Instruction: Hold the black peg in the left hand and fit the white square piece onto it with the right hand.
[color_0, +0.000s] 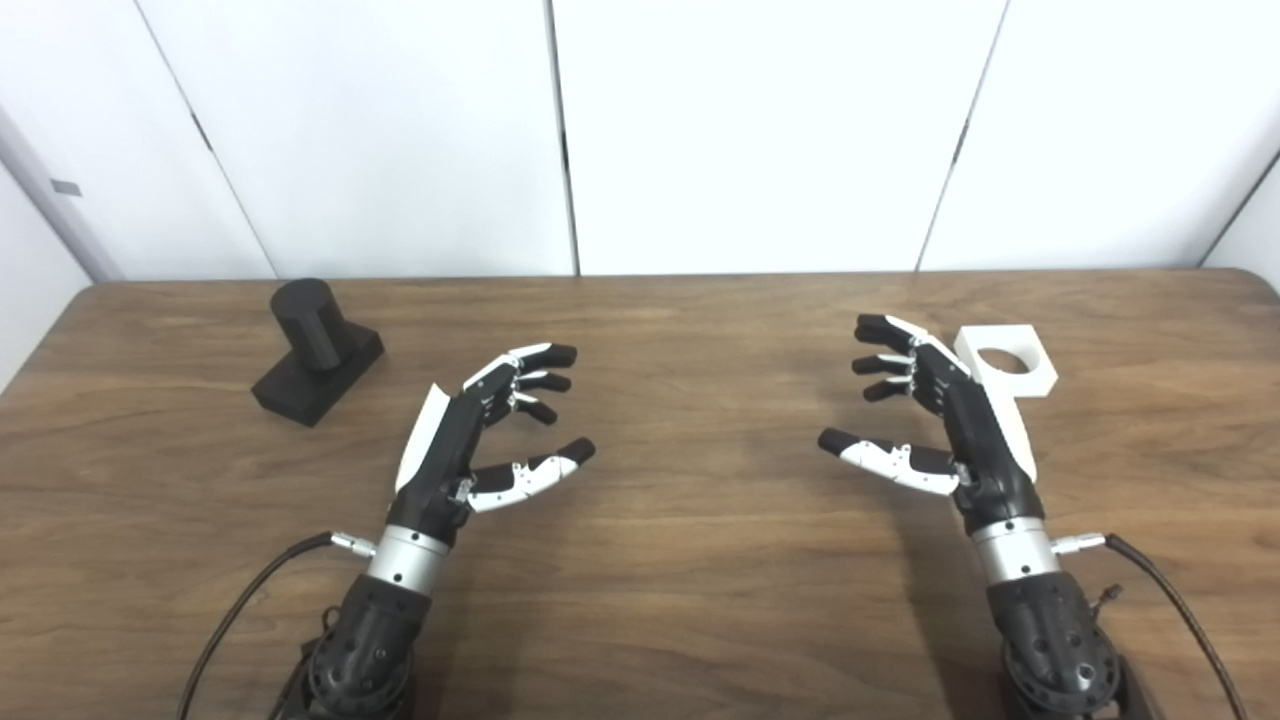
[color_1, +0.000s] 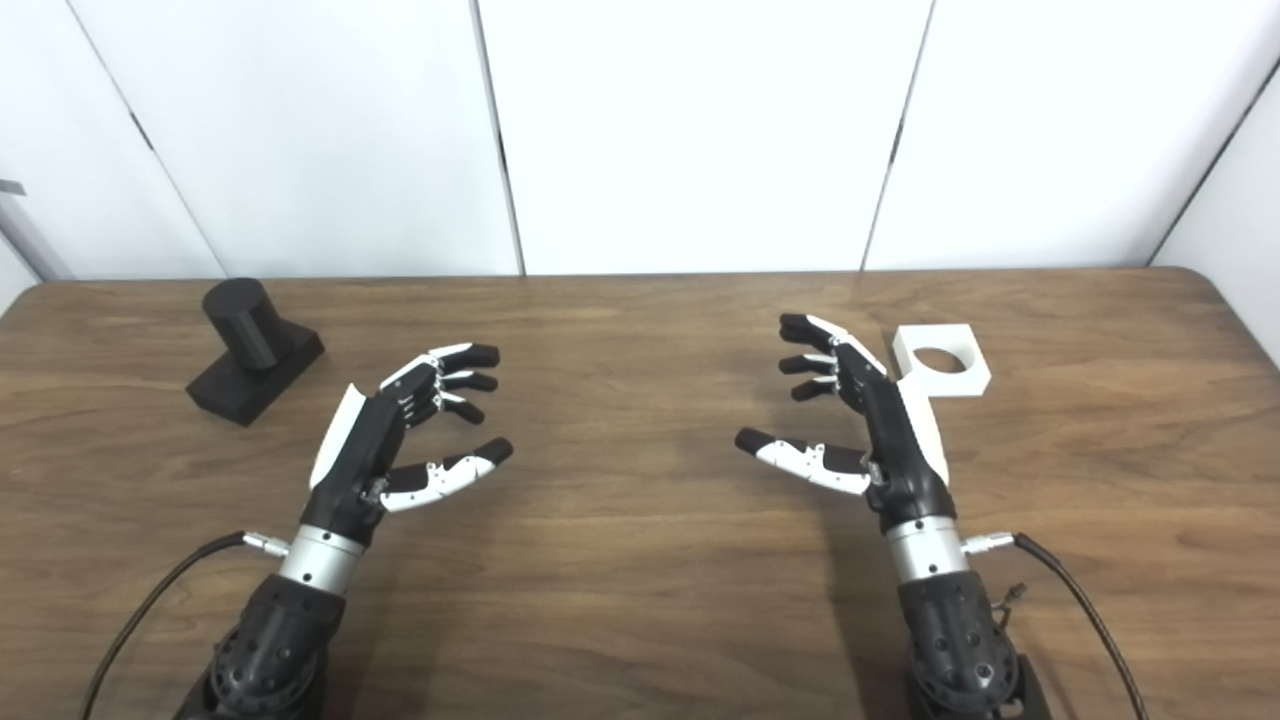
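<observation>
- The left hand (color_0: 470, 440) hovered over the wooden table (color_0: 700, 560), fingers spread and holding nothing, probably poised ahead of any reach.
- The right hand (color_0: 945, 420) mirrored it, likewise splayed and empty.
- The black peg (color_0: 312, 350) stood upright on its block base near the table's far left corner, apart from the left hand.
- The white square piece (color_0: 1008, 362) lay flat toward the far right edge, just behind the right hand, its round hole empty.
- No containers were visible.

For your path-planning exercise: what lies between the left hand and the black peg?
Only bare wooden table separates the left hand from the black peg, seen in both views.
</observation>
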